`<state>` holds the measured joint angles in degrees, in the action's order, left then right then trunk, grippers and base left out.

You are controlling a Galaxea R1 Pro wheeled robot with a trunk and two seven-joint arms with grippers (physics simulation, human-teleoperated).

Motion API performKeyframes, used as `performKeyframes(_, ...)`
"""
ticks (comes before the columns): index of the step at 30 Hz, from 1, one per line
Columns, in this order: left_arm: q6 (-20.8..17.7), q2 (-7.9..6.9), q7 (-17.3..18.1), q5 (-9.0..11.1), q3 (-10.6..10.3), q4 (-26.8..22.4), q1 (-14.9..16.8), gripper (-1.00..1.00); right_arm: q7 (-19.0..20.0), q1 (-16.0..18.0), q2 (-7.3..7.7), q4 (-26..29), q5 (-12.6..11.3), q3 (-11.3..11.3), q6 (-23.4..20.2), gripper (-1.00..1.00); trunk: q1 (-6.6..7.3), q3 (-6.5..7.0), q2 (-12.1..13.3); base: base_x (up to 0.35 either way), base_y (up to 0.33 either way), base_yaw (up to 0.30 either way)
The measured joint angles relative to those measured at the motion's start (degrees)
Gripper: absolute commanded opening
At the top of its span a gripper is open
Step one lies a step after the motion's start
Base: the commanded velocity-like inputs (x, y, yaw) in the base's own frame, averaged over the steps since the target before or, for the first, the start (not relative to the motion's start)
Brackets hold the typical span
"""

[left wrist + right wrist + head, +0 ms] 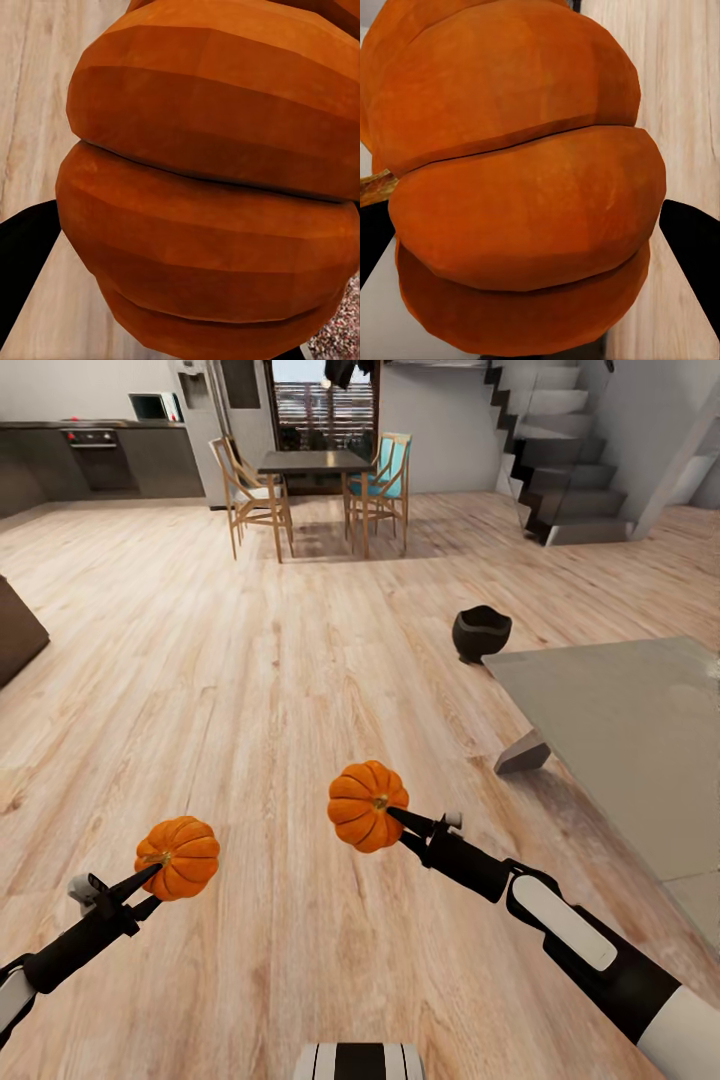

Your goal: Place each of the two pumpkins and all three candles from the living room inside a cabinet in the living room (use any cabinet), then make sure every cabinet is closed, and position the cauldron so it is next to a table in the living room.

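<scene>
I hold one bright-orange ribbed pumpkin in each hand above the wood-plank floor. My left gripper (150,872) is shut on the left pumpkin (180,857), whose ribs loom close in the left wrist view (210,187). My right gripper (397,818) is shut on the right pumpkin (367,805), seen huge in the right wrist view (517,195). The glossy black cauldron (481,633) stands on the floor ahead to the right, just off the far corner of the grey glass-topped table (620,730). Candles and cabinet are out of view.
A dark dining table (312,461) with wooden chairs stands far ahead, a kitchen counter (100,455) behind it at the left. Stairs (560,470) rise at the far right. A dark furniture edge (15,630) juts in at the left. Open floor lies between.
</scene>
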<state>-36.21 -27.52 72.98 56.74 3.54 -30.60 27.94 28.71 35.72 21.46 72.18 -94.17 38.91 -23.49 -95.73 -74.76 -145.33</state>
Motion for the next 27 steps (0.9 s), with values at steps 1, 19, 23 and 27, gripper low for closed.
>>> performKeyframes(1,0.0,-0.03,0.0,0.0,0.0,0.0,0.0,-1.0,0.0,0.0,0.01,0.0,0.0,0.0,0.2,-1.0,0.03,0.22,0.0,0.0,0.0,0.0)
performKeyframes(19,-0.1,-1.45,0.1,0.2,0.0,0.0,0.0,-1.0,0.1,0.0,0.06,-0.2,0.9,0.1,0.8,-1.0,0.41,3.89,0.2,0.0,0.0,0.056)
performKeyframes(23,-0.1,-1.47,0.1,0.2,0.0,0.0,0.0,-1.0,0.0,0.0,0.03,-0.2,0.9,0.1,0.8,-1.0,0.52,5.07,0.3,0.0,0.0,0.202)
performKeyframes(27,-0.1,-1.44,0.0,0.3,-0.1,0.0,0.0,-1.0,0.0,0.0,0.02,-0.2,0.9,0.1,0.8,-1.0,0.62,6.26,0.3,0.0,0.0,0.207)
